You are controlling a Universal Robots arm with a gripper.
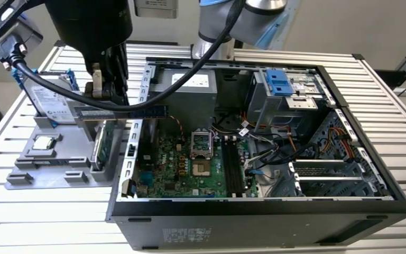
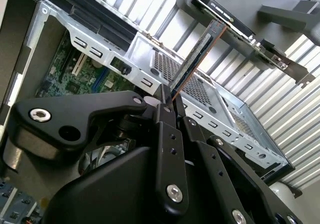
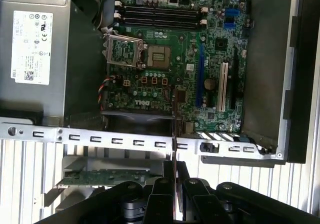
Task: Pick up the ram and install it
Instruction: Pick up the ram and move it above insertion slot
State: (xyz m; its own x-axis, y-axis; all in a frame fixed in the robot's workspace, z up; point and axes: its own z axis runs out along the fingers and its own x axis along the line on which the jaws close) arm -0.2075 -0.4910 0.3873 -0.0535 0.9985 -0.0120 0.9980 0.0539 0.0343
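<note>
My gripper (image 1: 110,101) is shut on the ram (image 1: 129,111), a long thin dark stick held level above the case's wall on the exterior view's left. In the second wrist view the ram (image 2: 197,59) runs edge-on away from the fingertips (image 2: 167,109). In the first wrist view the ram (image 3: 174,146) shows as a thin edge over the case's metal rail, just ahead of the gripper (image 3: 175,176). The motherboard's dark ram slots (image 1: 232,169) (image 3: 160,15) lie open inside the case, well away from the held stick.
The open computer case (image 1: 259,203) holds the motherboard (image 1: 188,169), a grey power supply (image 3: 32,46) and loose cables (image 1: 274,143). Beside it a grey holder (image 1: 48,169) carries a square silver chip (image 1: 44,142), a drive (image 1: 51,100) and an upright green card (image 1: 101,143).
</note>
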